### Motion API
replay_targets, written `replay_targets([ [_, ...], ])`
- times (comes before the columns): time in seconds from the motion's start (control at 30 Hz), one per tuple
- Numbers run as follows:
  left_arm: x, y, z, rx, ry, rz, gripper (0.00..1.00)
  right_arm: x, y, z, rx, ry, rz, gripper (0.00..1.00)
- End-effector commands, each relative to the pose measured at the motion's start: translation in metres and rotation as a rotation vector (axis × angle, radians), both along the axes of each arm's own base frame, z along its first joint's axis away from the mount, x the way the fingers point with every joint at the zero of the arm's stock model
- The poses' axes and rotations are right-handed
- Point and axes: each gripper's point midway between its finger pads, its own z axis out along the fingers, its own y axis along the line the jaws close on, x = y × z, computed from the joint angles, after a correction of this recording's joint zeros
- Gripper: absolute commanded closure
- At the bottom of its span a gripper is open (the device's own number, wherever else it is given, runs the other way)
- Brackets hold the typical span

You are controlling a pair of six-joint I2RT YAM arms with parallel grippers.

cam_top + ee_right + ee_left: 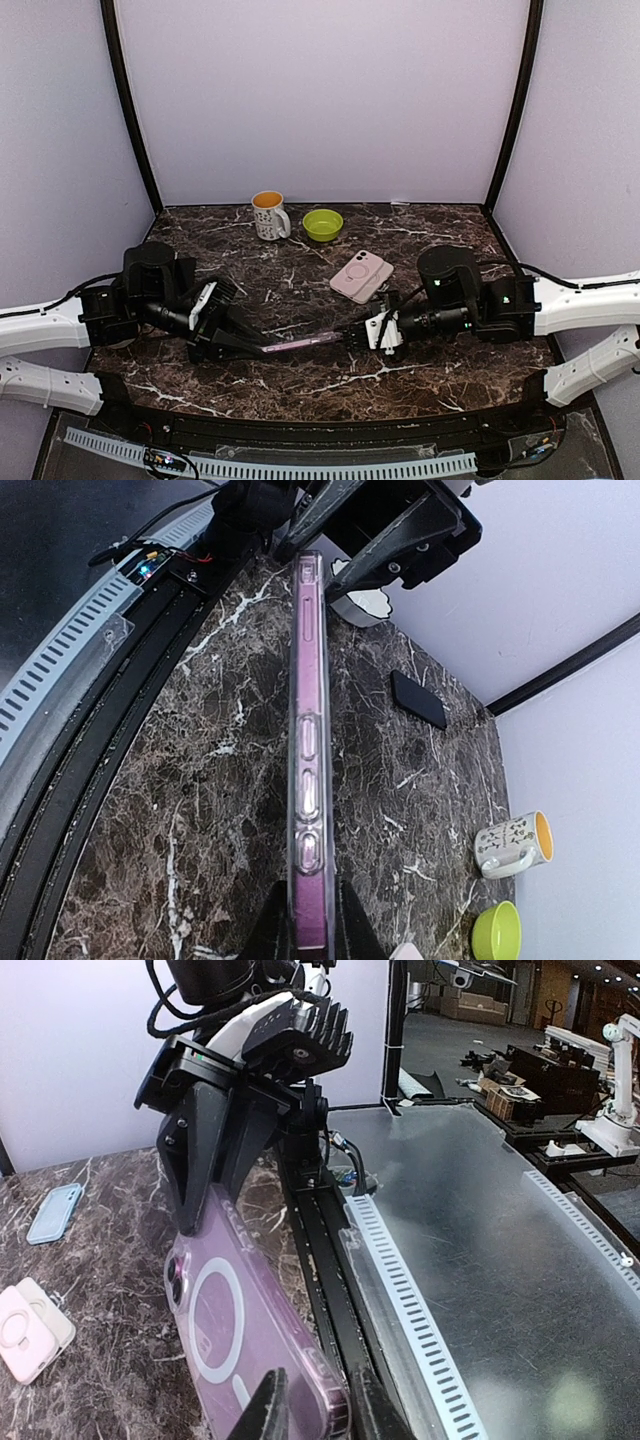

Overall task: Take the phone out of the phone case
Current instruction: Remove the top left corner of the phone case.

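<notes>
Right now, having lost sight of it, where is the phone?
Top view: the phone is edge-up near the table's front centre, its ends between the fingers of the left pincer and right pincer.

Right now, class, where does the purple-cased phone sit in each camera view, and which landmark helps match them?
Top external: purple-cased phone low centre, between left gripper and right gripper.
Left wrist: purple-cased phone lower centre-left, back facing camera.
Right wrist: purple-cased phone centre, edge-on, running top to bottom.
Shared landmark: the dark marble table, seen in all three views.
</notes>
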Motion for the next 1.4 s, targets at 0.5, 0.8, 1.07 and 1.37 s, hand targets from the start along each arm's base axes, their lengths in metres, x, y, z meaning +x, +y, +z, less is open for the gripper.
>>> replay_targets([
  [0.5,-0.008,-0.005,-0.001,0.032,0.034,-0.08,0.81,-0.03,0.011,0.054,0.144,-0.226,0.102,1.0],
  [0.8,-0.006,0.0,0.002,0.041,-0.006,-0.063,0.55,-0.023,0.013,0.056,0.171,-0.185,0.039,1.0],
  [1.07,-0.007,0.012,0.004,0.003,-0.083,-0.002,0.47,-0.015,0.015,0.044,0.148,-0.059,-0.03,1.0],
  [1.37,-0.012,0.017,0.005,-0.043,-0.085,-0.001,0.51,-0.007,0.019,0.054,0.19,0.06,-0.066,1.0],
])
